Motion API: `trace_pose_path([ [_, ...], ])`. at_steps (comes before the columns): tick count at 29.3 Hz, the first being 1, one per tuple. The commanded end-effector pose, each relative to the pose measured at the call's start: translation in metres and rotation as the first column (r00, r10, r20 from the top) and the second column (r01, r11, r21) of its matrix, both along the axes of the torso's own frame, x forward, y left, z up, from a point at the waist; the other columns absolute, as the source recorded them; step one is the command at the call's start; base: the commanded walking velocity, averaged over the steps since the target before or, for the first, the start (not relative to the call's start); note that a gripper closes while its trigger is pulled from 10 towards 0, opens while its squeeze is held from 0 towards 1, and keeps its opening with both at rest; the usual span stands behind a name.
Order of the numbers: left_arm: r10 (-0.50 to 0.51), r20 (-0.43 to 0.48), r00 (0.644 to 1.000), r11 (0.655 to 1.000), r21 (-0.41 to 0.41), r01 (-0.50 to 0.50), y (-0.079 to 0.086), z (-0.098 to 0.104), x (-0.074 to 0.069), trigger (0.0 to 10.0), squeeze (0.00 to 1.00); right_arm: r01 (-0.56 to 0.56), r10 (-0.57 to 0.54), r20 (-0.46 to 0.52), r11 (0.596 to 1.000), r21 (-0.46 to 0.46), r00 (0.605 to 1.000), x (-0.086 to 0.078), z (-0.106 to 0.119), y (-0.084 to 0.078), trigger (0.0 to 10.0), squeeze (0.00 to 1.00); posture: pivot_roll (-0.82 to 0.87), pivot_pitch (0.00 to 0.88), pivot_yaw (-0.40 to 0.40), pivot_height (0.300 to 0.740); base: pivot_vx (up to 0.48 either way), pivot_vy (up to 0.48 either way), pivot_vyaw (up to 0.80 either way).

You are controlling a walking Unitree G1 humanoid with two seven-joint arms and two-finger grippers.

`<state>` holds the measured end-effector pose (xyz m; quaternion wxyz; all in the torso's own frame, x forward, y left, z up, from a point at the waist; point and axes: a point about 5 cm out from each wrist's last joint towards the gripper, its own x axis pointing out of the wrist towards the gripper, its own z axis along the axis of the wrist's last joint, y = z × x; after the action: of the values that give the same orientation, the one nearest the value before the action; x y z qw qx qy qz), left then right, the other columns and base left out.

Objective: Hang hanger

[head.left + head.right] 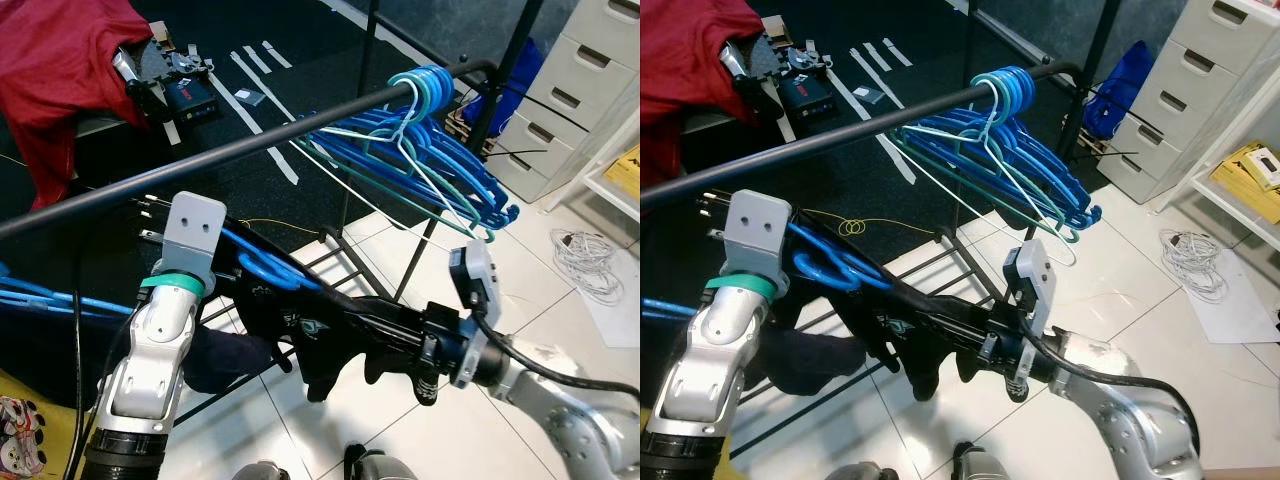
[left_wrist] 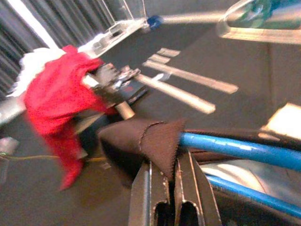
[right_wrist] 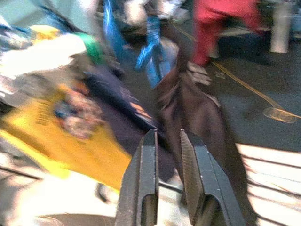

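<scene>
Overhead, rail crowded with hangers; both end effectors clamp black garment.

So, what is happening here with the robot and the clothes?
The robot holds a blue hanger with a black garment on it, below the rail and not yet hung. The left gripper is shut on the garment where it covers the hanger's end. The right gripper points at the other side of the garment; its fingers are close together, but the blur hides whether they hold anything. A bunch of bare hangers already hangs at the rail's far end.
</scene>
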<state>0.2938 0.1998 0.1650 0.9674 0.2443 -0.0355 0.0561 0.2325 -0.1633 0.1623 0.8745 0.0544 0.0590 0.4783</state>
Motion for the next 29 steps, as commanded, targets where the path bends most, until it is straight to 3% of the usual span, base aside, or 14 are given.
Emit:
trace_pose_path([
  [1, -0.046, -0.013, 0.999, 0.998, 0.038, 0.047, -0.001, -0.003, -0.004, 0.0, 0.0, 0.055, -0.055, 0.004, 0.998, -0.03, 0.998, 0.003, -0.004, -0.009, 10.0, 0.0, -0.07, 0.074, 0.055, 0.74, 0.0, 0.0, 0.0],
  [4, -0.095, -0.026, 0.995, 0.993, 0.067, 0.097, 0.0, -0.003, -0.01, 0.0, 0.0, 0.118, -0.117, 0.018, 0.992, -0.049, 0.993, 0.008, -0.003, -0.022, 10.0, 0.0, -0.07, 0.072, 0.056, 0.74, 0.0, 0.0, 0.0],
  [7, -0.076, -0.023, 0.997, 0.995, 0.068, 0.077, 0.004, -0.002, -0.008, 0.0, 0.0, 0.13, -0.129, 0.02, 0.99, -0.057, 0.991, 0.009, -0.002, -0.027, 10.0, 0.0, -0.06, 0.07, 0.058, 0.74, 0.0, 0.0, 0.0],
  [16, -0.024, 0.01, 1.0, 0.999, 0.034, 0.023, 0.007, 0.004, 0.001, 0.0, 0.0, 0.093, -0.092, 0.017, 0.994, -0.053, 0.996, 0.004, 0.003, -0.025, 10.0, 0.0, -0.07, 0.07, 0.058, 0.74, 0.0, 0.0, 0.0],
  [17, -0.023, 0.012, 1.0, 0.999, -0.039, 0.023, 0.0, 0.007, 0.005, 0.0, 0.0, 0.078, -0.077, 0.022, 0.996, -0.047, 0.997, 0.004, 0.003, -0.02, 10.0, 0.0, -0.07, 0.07, 0.062, 0.74, 0.0, 0.0, 0.0],
  [18, -0.023, 0.012, 1.0, 0.999, -0.039, 0.023, 0.0, 0.007, 0.005, 0.0, 0.0, 0.078, -0.077, 0.022, 0.996, -0.047, 0.997, 0.004, 0.003, -0.02, 10.0, 0.0, -0.07, 0.07, 0.062, 0.74, 0.0, 0.0, 0.0],
  [19, -0.03, 0.006, 1.0, 0.991, -0.13, 0.03, -0.01, 0.01, 0.007, 0.0, 0.0, 0.093, -0.088, 0.062, 0.992, -0.085, 0.994, 0.007, -0.001, -0.012, 10.0, 0.0, -0.07, 0.071, 0.064, 0.74, 0.0, 0.0, 0.0],
  [20, -0.03, 0.006, 1.0, 0.991, -0.13, 0.03, -0.01, 0.01, 0.007, 0.0, 0.0, 0.093, -0.088, 0.062, 0.992, -0.085, 0.994, 0.007, -0.001, -0.012, 10.0, 0.0, -0.07, 0.071, 0.064, 0.74, 0.0, 0.0, 0.0],
  [22, -0.065, 0.024, 0.998, 0.961, -0.266, 0.069, -0.026, 0.026, 0.013, 0.0, 0.0, 0.213, -0.169, 0.242, 0.962, -0.169, 0.955, 0.02, -0.011, 0.004, 10.0, 0.0, -0.06, 0.07, 0.067, 0.74, 0.0, 0.0, 0.0],
  [23, -0.065, 0.024, 0.998, 0.961, -0.266, 0.069, -0.026, 0.026, 0.013, 0.0, 0.0, 0.213, -0.169, 0.242, 0.962, -0.169, 0.955, 0.02, -0.011, 0.004, 10.0, 0.0, -0.06, 0.07, 0.067, 0.74, 0.0, 0.0, 0.0],
  [25, -0.088, 0.055, 0.995, 0.942, -0.321, 0.101, -0.03, 0.043, 0.018, 0.0, 0.0, 0.296, -0.185, 0.411, 0.929, -0.224, 0.893, 0.026, -0.017, 0.017, 10.0, 0.0, -0.06, 0.068, 0.07, 0.74, 0.0, 0.0, 0.0],
  [27, -0.088, 0.055, 0.995, 0.942, -0.321, 0.101, -0.03, 0.043, 0.018, 0.0, 0.0, 0.296, -0.185, 0.411, 0.929, -0.224, 0.893, 0.026, -0.017, 0.017, 10.0, 0.0, -0.06, 0.068, 0.07, 0.74, 0.0, 0.0, 0.0],
  [28, -0.101, 0.069, 0.993, 0.937, -0.329, 0.118, -0.03, 0.052, 0.02, 0.0, 0.0, 0.304, -0.15, 0.481, 0.917, -0.259, 0.864, 0.025, -0.021, 0.024, 10.0, 0.26, -0.06, 0.068, 0.069, 0.74, 0.0, 0.0, 0.0],
  [29, -0.101, 0.069, 0.993, 0.937, -0.329, 0.118, -0.03, 0.052, 0.02, 0.0, 0.0, 0.304, -0.15, 0.481, 0.917, -0.259, 0.864, 0.025, -0.021, 0.024, 10.0, 0.26, -0.06, 0.068, 0.069, 0.74, 0.0, 0.0, 0.0],
])
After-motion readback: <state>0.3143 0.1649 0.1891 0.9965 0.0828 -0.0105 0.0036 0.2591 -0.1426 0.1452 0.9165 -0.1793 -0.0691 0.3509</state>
